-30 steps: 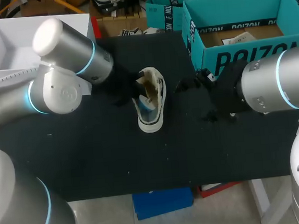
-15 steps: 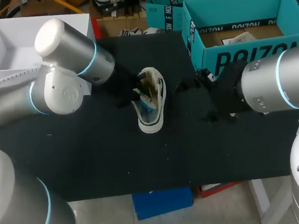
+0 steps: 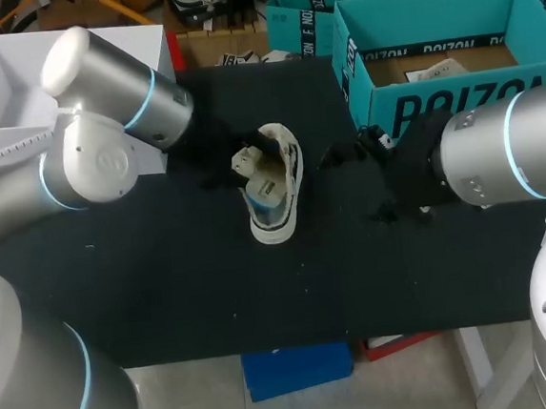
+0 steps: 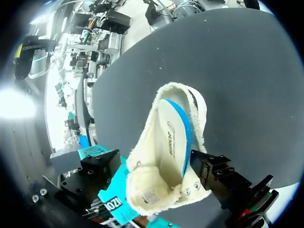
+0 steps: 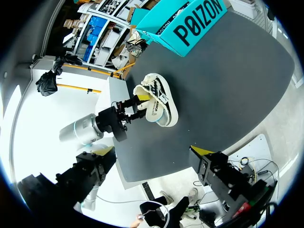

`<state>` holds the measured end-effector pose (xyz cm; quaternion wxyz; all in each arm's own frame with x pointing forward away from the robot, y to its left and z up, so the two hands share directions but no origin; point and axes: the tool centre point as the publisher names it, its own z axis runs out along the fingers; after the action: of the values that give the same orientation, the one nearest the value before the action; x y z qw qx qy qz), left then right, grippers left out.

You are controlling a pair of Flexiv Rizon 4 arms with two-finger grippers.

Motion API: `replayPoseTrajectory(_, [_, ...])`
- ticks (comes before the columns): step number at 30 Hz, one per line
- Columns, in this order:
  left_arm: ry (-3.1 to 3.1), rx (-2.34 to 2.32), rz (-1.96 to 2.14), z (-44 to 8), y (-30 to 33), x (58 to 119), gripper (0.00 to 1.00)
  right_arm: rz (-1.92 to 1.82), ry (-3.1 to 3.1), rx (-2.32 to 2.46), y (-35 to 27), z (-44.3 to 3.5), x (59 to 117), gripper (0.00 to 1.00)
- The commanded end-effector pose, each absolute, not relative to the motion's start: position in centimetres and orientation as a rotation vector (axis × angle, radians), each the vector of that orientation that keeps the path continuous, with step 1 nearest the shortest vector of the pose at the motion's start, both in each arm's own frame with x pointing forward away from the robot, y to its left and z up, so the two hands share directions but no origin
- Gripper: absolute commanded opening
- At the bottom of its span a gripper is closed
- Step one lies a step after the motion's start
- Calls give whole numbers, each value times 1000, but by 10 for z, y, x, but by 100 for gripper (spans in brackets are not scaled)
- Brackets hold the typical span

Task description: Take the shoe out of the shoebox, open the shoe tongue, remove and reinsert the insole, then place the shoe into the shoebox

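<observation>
Overhead and wrist views, shared shoe

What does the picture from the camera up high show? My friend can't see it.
A white shoe sits on a black table, and the left arm's tool holds its tongue pulled out to the side. The right arm is on the shoe's other side, in front of an open teal shoebox.

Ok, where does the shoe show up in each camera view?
Head view: shoe at the middle of the black table.
Left wrist view: shoe close up, between the left gripper's fingers.
Right wrist view: shoe well ahead of the right gripper.
Shared landmark: the black table under it.
</observation>
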<state>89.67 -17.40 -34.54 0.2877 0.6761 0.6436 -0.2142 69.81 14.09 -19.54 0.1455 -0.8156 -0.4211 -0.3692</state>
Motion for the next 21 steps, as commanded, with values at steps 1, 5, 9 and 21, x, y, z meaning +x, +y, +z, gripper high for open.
replayPoseTrajectory(1, [1702, 1809, -606, -343, -171, 893, 59, -1156, -1178, -2435, 148, -198, 698, 100])
replayPoseTrajectory(5, [1696, 1823, -640, -341, -172, 887, 28, -1156, -1178, -2435, 148, -198, 698, 100])
replayPoseTrajectory(9, [1693, 1843, -656, -340, -171, 883, 14, -1156, -1178, -2435, 148, -198, 698, 100])
replayPoseTrajectory(21, [1727, 1918, -682, -349, -164, 871, 0, -1156, -1178, -2435, 148, -198, 698, 100])
